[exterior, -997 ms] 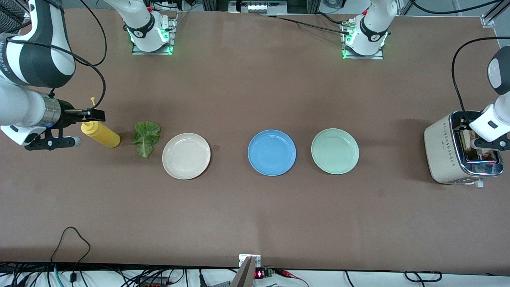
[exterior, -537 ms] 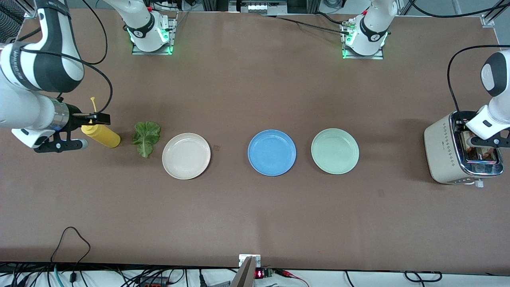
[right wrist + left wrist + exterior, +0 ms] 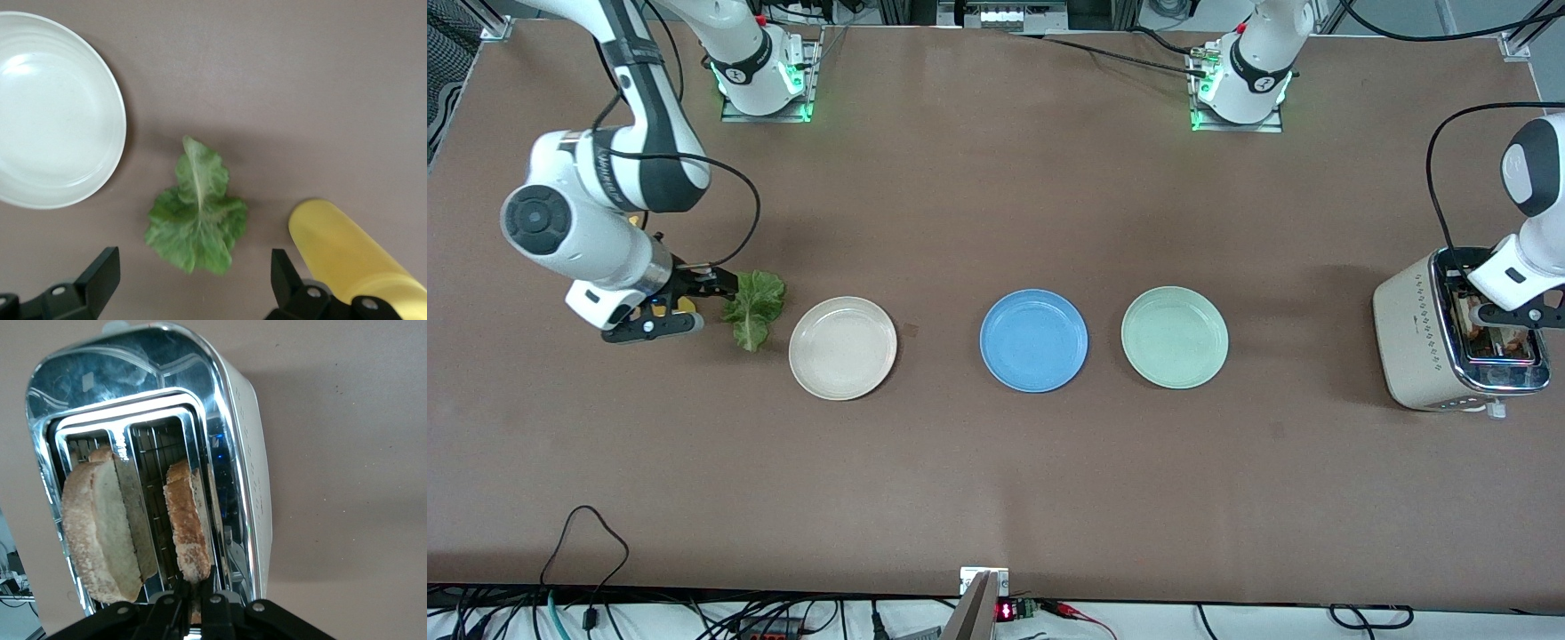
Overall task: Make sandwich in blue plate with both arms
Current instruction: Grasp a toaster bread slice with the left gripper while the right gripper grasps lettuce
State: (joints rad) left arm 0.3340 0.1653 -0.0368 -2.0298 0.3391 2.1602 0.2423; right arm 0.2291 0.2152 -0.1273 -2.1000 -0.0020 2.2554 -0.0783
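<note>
The blue plate [image 3: 1033, 340] lies bare mid-table. A green lettuce leaf [image 3: 754, 307] lies flat beside the cream plate [image 3: 842, 348], toward the right arm's end. My right gripper [image 3: 725, 286] hangs open just over the leaf's edge. In the right wrist view the leaf [image 3: 197, 210] lies just ahead of the wide-spread gripper [image 3: 193, 280]. My left gripper [image 3: 1504, 327] is down at the toaster [image 3: 1423, 338]. In the left wrist view it [image 3: 197, 603] is shut on one toasted bread slice [image 3: 187, 520] standing in a slot. A second slice [image 3: 100, 533] stands in the other slot.
A yellow squeeze bottle [image 3: 347, 257] lies under the right wrist, beside the lettuce. A pale mint-green plate [image 3: 1174, 337] sits between the blue plate and the toaster. The toaster stands at the left arm's end of the table.
My right arm has come down lower over the yellow bottle, beside the lettuce leaf. My left gripper has settled slightly lower at the toaster slot.
</note>
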